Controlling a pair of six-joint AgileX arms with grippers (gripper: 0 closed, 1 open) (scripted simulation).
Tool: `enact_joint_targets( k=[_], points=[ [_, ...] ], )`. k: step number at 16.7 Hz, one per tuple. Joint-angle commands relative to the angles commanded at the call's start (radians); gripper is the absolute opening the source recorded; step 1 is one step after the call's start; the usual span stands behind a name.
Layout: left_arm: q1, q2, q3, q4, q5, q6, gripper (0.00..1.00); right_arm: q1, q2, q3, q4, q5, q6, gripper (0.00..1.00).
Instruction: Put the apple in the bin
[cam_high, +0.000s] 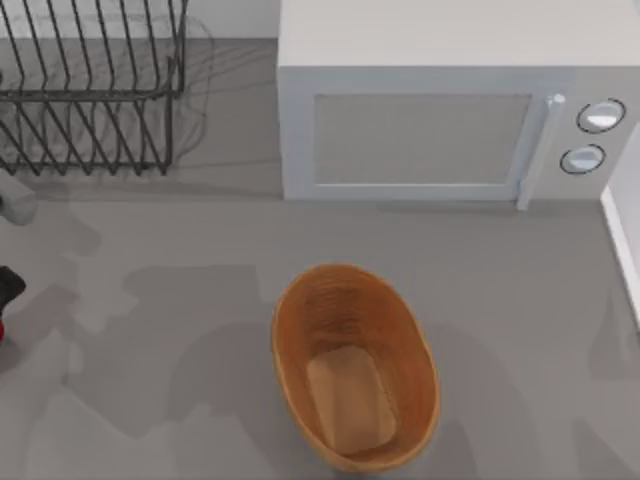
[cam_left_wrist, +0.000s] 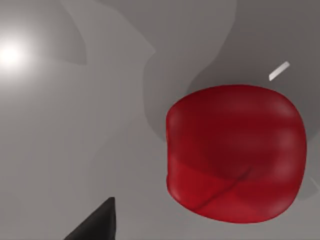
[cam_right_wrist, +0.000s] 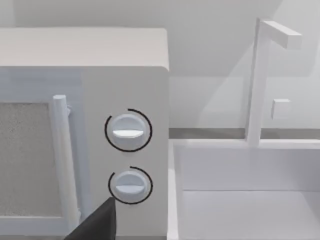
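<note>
Top view shows the bin (cam_high: 355, 368) sitting low in the middle of the flat grey surface (cam_high: 520, 300). It is an egg-shaped orange-brown basket with thin ribs all around its walls and a paler flat bottom, and there is nothing inside it. Behind it stands a boxy white microwave (cam_high: 450, 100) with a speckled door, a long bar handle and two round knobs. At the back left is a black wire dish rack (cam_high: 90, 90) made of thin bars. At the far left edge, well apart from the bin, a dark bit of the left gripper (cam_high: 8, 290) peeks in with a tiny sliver of red just below it. The left wrist view gives what that edge hides: the apple (cam_left_wrist: 235, 152), smooth, shiny, round and deep red, lying on the grey surface with a dark pointed fingertip (cam_left_wrist: 97, 222) near it but not touching. I cannot tell how wide that gripper is. The right wrist view faces the microwave knobs (cam_right_wrist: 128, 131) and a white sink (cam_right_wrist: 245, 200) with a square tap (cam_right_wrist: 265, 80), with one dark fingertip (cam_right_wrist: 97, 222) at the edge; its spread I cannot tell either.
</note>
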Motion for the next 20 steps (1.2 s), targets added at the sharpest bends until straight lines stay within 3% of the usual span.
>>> enact_joint_targets(
  k=[5,11,16,20],
  points=[
    [0.000,0.015,-0.031,0.042,0.000,0.000,1.00,0.000,0.000,0.000,0.000,0.000,0.000,1.00],
    [0.016,0.103,-0.151,0.259,0.000,0.018,1.00,0.000,0.000,0.000,0.000,0.000,0.000,1.00],
    [0.018,0.112,-0.164,0.277,0.000,0.020,1.00,0.000,0.000,0.000,0.000,0.000,0.000,1.00],
    [0.018,0.112,-0.164,0.277,0.000,0.020,0.70,0.000,0.000,0.000,0.000,0.000,0.000,1.00]
  ],
)
